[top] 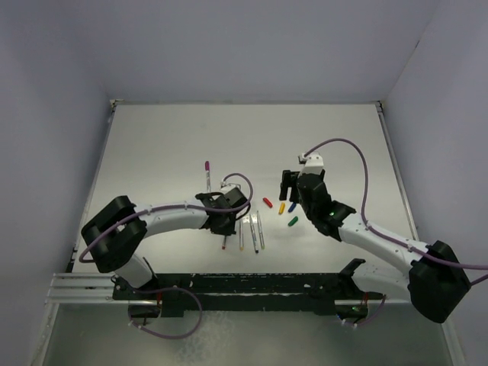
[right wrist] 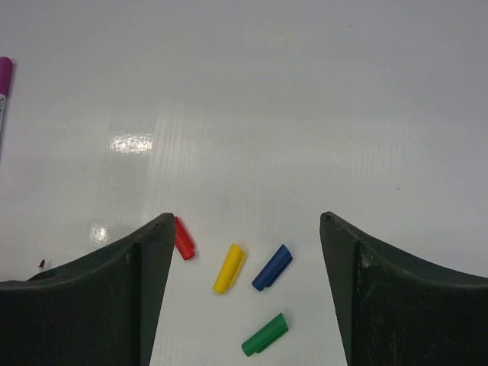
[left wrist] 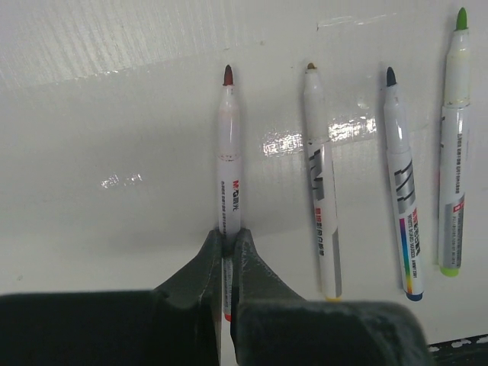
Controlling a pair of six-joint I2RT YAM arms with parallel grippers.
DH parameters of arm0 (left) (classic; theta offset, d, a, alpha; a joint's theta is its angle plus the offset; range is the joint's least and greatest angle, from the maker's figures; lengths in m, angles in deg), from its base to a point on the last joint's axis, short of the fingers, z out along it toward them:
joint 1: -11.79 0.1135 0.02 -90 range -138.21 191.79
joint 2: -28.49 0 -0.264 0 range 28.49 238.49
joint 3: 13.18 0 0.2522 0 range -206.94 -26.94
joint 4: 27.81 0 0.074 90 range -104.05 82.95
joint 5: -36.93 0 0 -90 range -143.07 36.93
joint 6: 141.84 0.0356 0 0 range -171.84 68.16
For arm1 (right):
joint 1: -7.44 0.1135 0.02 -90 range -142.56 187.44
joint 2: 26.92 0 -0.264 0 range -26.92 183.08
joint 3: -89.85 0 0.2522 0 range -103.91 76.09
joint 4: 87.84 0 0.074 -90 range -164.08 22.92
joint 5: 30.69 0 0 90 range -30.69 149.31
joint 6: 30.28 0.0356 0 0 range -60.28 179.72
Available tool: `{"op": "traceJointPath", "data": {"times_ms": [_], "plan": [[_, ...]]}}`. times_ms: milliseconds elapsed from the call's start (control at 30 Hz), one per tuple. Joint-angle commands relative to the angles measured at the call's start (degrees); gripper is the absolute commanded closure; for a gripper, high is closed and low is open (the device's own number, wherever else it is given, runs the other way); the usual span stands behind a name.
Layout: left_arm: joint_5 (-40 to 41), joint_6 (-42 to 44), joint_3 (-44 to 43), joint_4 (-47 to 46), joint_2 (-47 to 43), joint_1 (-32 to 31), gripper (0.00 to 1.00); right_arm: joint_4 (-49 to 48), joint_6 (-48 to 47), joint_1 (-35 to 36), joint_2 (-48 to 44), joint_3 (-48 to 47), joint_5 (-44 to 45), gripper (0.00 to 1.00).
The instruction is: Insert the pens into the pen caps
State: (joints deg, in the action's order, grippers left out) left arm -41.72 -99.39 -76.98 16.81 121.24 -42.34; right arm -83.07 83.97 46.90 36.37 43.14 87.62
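Observation:
My left gripper is shut on the barrel of a red-tipped pen, which lies flat on the white table with its tip pointing away. To its right lie a yellow-ended pen, a blue pen and a green pen, all uncapped. My right gripper hangs open above the loose caps: red by its left finger, then yellow, blue and green. In the top view the left gripper sits left of the caps and the right gripper just behind them.
A pen wearing a magenta cap lies behind the left gripper, its cap also at the right wrist view's left edge. Purple-grey walls enclose the table on three sides. The arms' base rail runs along the near edge.

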Motion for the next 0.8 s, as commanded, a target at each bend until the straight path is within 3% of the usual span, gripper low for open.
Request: {"op": "traceJointPath", "data": {"times_ms": [0, 200, 467, 567, 767], "plan": [[-0.7, -0.5, 6.2, -0.9, 2.0, -0.4, 1.00, 0.4, -1.8, -0.5, 2.3, -4.5, -3.2, 0.23], [1.7, 2.6, 4.5, 0.4, -8.4, -0.4, 1.00, 3.0, -4.5, -0.7, 10.0, -10.3, -9.4, 0.27], [0.7, 4.8, 9.0, -5.0, -24.0, -0.4, 1.00, 8.8, -7.1, -0.6, 20.0, -17.3, -15.3, 0.36], [0.5, 5.6, 10.1, -6.5, -27.4, -0.4, 1.00, 9.1, -7.0, -0.6, 22.1, -18.0, -17.0, 0.43], [-1.4, 7.0, 11.8, -10.6, -30.1, -0.4, 1.00, 9.4, -6.8, -0.7, 25.7, -19.2, -19.5, 0.47]]}}
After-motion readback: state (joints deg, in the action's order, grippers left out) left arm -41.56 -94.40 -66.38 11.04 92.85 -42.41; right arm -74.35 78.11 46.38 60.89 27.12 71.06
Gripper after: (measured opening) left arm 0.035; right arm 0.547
